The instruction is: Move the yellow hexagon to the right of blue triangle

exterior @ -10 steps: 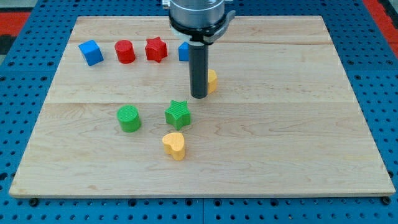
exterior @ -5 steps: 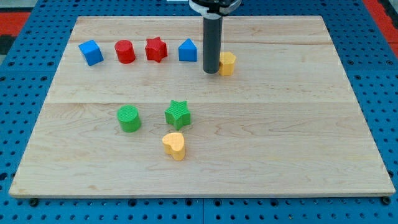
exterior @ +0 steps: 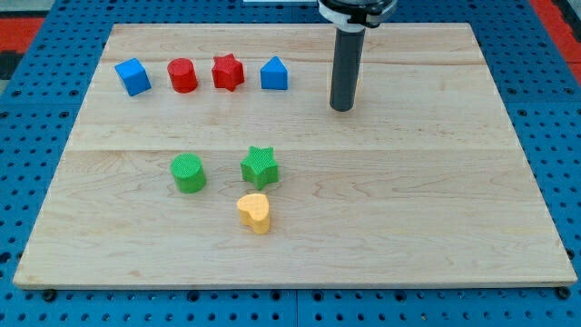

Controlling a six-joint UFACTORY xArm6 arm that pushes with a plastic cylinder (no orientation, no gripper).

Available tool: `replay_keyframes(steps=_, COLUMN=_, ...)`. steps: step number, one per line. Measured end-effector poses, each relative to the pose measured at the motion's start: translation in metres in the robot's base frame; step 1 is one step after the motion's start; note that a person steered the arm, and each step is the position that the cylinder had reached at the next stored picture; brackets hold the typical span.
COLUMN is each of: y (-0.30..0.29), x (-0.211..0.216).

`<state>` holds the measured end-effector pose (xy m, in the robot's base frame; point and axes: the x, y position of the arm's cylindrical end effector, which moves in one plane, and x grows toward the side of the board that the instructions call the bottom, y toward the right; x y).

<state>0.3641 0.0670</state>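
My tip point(exterior: 342, 108) was only the end of a straight dark rod. It had no jaws, so it could not open, close or hold anything. It could only push.

The yellow hexagon point(exterior: 357, 87) was almost all hidden behind the rod. Only a thin bit of yellow peeked out at the rod's side, right up against it. I think the rod stood so close because it was pushing the hexagon along.

The blue triangle point(exterior: 274, 74) sat to the left of my tip and a little higher up. That put the hexagon on the triangle's right side, which is what the job asked for, so the job looked nearly done or done.

Further left of my tip, in the same row as the triangle, were the red star point(exterior: 228, 72), the red round block point(exterior: 182, 74) and the blue cube point(exterior: 132, 76).

Below my tip and to the left, well apart from it, were the green star point(exterior: 260, 166), the green round block point(exterior: 189, 173) and the yellow heart point(exterior: 255, 213). They all sat on the wooden board point(exterior: 454, 227), out of the way of the push.
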Motion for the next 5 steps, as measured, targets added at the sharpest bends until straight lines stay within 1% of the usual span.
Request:
replay_keyframes(steps=1, y=0.000, x=-0.015)
replay_keyframes(steps=2, y=0.001, x=-0.021)
replay_keyframes(steps=3, y=0.002, x=-0.008)
replay_keyframes(steps=4, y=0.017, x=0.048)
replay_keyframes(steps=5, y=0.020, x=0.104)
